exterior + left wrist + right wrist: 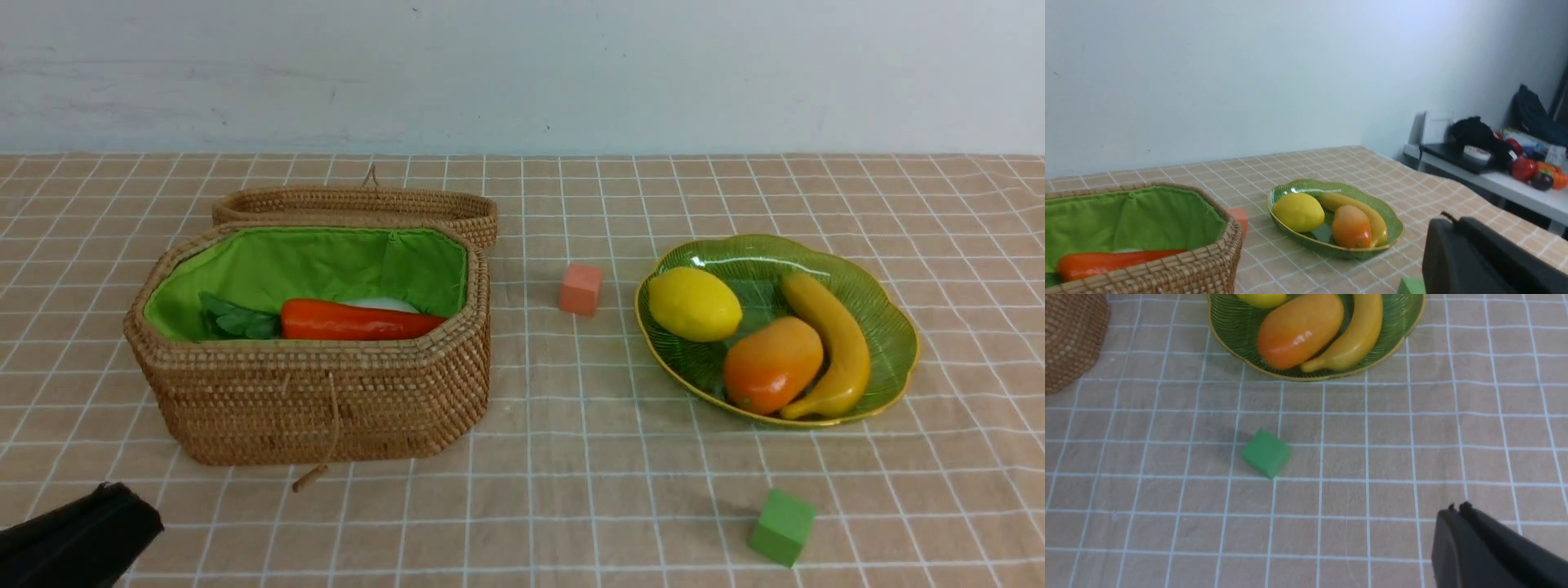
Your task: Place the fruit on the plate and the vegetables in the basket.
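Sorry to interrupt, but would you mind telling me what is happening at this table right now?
Nothing is being handled. The lemon, mango and banana lie on the plate; a carrot and something white lie in the open basket. Both pincers, left and right, are shut, empty and pulled back. Two small cubes sit loose.

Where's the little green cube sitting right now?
In the front view the green cube sits on the checked tablecloth near the front edge on the robot's right, in front of the green plate, apart from it.
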Robot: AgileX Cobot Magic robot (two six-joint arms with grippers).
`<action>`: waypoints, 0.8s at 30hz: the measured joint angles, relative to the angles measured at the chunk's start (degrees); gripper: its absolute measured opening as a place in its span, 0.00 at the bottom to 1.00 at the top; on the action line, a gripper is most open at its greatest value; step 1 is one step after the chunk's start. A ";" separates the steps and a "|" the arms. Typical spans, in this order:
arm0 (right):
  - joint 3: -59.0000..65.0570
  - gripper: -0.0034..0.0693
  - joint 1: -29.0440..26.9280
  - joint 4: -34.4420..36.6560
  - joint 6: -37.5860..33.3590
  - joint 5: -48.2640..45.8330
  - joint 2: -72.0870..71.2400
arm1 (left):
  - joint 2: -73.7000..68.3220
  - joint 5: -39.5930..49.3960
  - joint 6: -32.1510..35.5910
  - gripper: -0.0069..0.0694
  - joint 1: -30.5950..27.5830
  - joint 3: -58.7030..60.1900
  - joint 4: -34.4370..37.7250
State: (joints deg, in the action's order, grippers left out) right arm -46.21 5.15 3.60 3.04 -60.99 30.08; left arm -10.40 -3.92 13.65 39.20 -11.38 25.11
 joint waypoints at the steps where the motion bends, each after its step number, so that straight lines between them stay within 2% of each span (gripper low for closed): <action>1: 0.39 0.03 0.00 0.00 0.00 0.00 0.00 | 0.01 -0.35 0.00 0.07 0.00 0.00 0.08; 2: 3.32 0.04 0.00 0.08 1.13 -0.40 -5.69 | 0.14 -2.78 0.00 0.07 0.00 1.26 0.29; 6: 9.46 0.04 0.00 0.19 3.81 1.42 -13.99 | 0.14 -3.55 0.00 0.07 0.00 2.33 0.55; 13: 20.43 0.06 0.00 0.18 5.57 15.18 -24.31 | 0.14 -3.49 0.00 0.07 0.00 2.33 0.62; 21: 24.22 0.07 0.00 -0.51 6.03 19.87 -27.07 | 0.14 -3.49 0.00 0.07 0.00 2.33 0.62; 23: 24.45 0.07 0.00 -1.99 5.98 21.82 -27.13 | 0.14 -3.49 0.00 0.07 0.00 2.33 0.62; 24: 25.00 0.07 0.00 -2.86 5.98 25.84 -27.13 | 0.14 -3.49 0.00 0.07 0.00 2.33 0.66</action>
State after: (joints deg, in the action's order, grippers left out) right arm -21.21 5.15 0.73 9.02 -35.15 2.95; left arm -10.25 -7.40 13.65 39.20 -9.05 25.77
